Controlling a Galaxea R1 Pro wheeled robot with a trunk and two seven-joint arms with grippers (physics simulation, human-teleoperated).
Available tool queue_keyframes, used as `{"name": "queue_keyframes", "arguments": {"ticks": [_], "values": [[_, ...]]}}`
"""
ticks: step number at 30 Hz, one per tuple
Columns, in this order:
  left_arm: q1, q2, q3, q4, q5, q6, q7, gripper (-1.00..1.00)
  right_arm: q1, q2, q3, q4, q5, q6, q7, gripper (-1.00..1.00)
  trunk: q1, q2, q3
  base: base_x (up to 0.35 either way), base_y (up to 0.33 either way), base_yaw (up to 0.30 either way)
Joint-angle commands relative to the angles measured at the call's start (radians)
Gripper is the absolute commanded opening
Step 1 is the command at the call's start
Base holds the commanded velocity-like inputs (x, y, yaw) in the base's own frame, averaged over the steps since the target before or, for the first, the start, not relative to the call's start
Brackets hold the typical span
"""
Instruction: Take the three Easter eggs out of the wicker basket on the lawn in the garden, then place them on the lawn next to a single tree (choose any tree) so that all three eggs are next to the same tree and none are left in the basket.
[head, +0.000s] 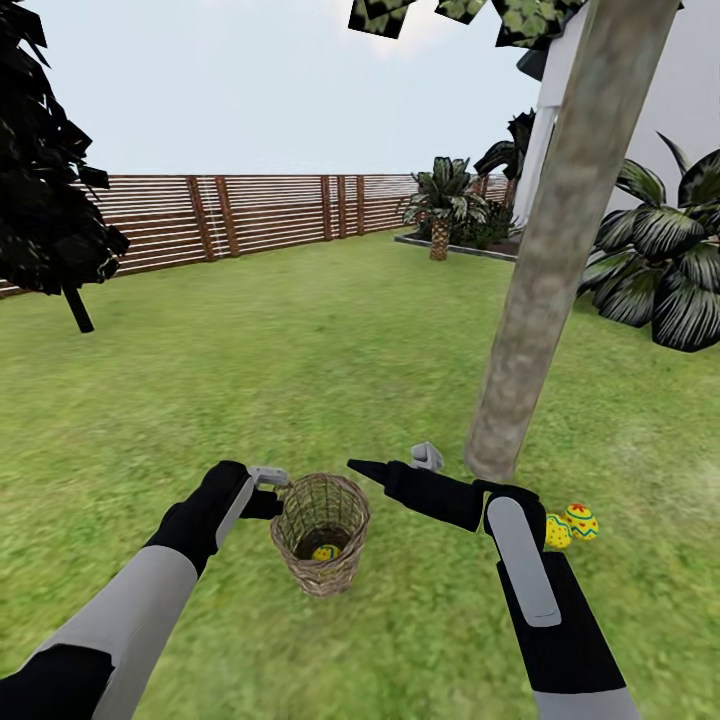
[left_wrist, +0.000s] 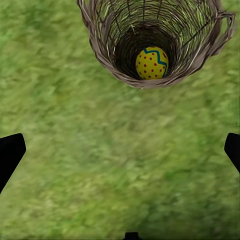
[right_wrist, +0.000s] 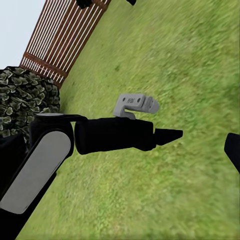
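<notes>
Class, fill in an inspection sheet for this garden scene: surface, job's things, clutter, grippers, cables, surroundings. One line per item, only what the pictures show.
Surface: lawn, green, mottled, flat.
Job's things: wicker basket upright on the grass between the arms, one Easter egg at its bottom; two eggs on the grass near the tree, partly hidden by the right forearm.
Clutter: nothing seen.
Grippers: left gripper beside the basket rim, fingers apart in its wrist view, empty; right gripper past the basket's far side, nothing visibly held, jaw state unclear.
Cables: nothing seen.
Surroundings: slatted wooden fence, dark tree, broad-leaved plant, white wall.
</notes>
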Motion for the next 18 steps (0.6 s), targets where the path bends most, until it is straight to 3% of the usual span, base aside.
{"name": "queue_keyframes", "arguments": {"ticks": [1, 8, 14, 18], "values": [[0.0, 0.001, -0.003, -0.001, 0.009, 0.004, 0.006, 1.0, -0.001, 0.001, -0.001, 0.0, 0.01, 0.004, 0.01, 1.0, 0.0, -0.001, -0.001, 0.0, 0.0, -0.051], [-0.001, 0.001, 0.0, -0.001, 0.01, 0.004, 0.006, 1.0, 0.0, 0.002, -0.002, 0.0, 0.01, 0.004, 0.01, 1.0, 0.0, -0.001, 0.003, 0.027, 0.032, -0.205], [-0.001, 0.001, 0.004, -0.001, 0.013, 0.006, 0.005, 1.0, 0.0, 0.003, -0.002, 0.0, 0.01, 0.004, 0.01, 1.0, 0.0, -0.001, 0.006, 0.119, 0.21, -0.251], [-0.001, 0.001, 0.005, -0.001, 0.013, 0.005, 0.005, 1.0, 0.0, 0.003, -0.001, 0.0, 0.01, 0.004, 0.01, 1.0, 0.0, -0.001, 0.007, 0.109, 0.271, -0.095]]}}
